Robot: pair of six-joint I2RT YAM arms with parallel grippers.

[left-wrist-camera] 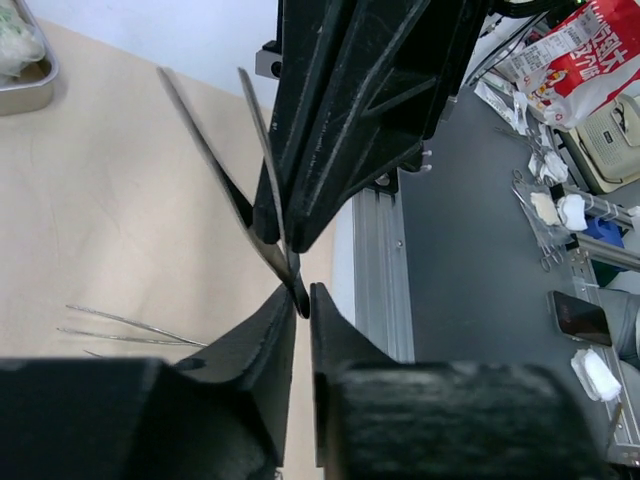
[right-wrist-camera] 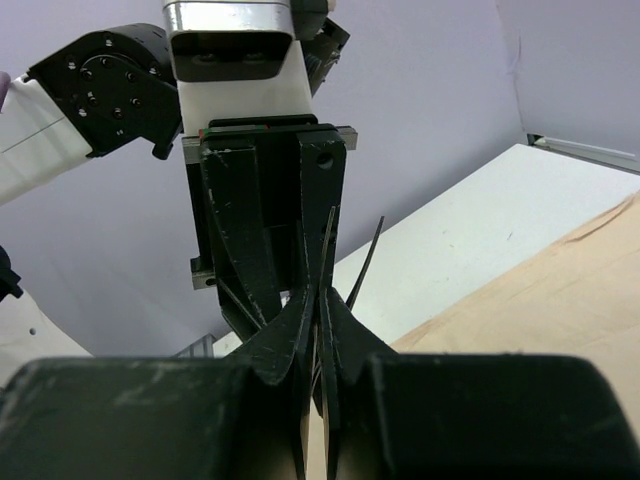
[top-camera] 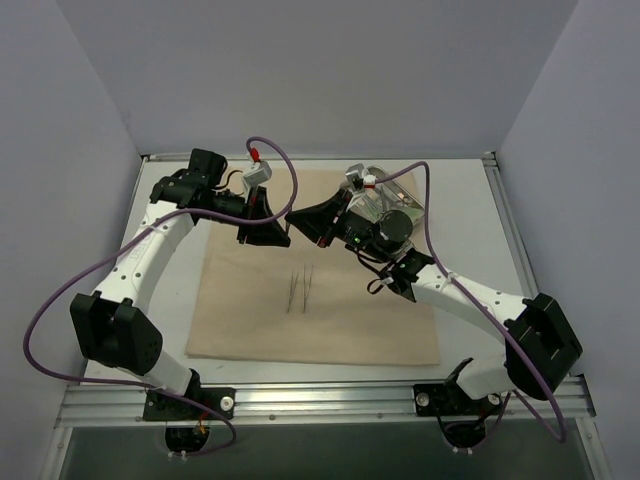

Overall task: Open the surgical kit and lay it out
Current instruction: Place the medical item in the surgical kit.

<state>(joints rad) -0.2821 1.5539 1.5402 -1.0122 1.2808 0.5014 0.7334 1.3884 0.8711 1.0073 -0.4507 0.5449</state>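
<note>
**Handover point: one pair of tweezers in both grippers, over the cloth**

Top view: the left gripper (top-camera: 268,228) and right gripper (top-camera: 305,222) meet tip to tip above the far half of the cloth (top-camera: 240,320). The pair they share is too thin to make out from here. Two more pairs of tweezers (top-camera: 300,290) lie flat near the middle of the cloth, on the near side of the meeting point. The steel tray (top-camera: 400,195) sits at the cloth's far right corner, partly under the right arm.

Left wrist view: the held tweezers (left-wrist-camera: 212,155) have their joined end in the narrow gap between the left jaws, which appear closed on it. The two prongs fan away from those jaws along the right gripper's fingers. The long axis runs across the left fingers, well above the cloth.

Right wrist view: the right jaws are pressed together on the thin blades, which rise past them toward the left gripper.

Both arms seem to grip the same pair. The coming move therefore likely depends on one arm letting go, so the other can lower the pair onto the cloth beside the other two pairs.
</note>
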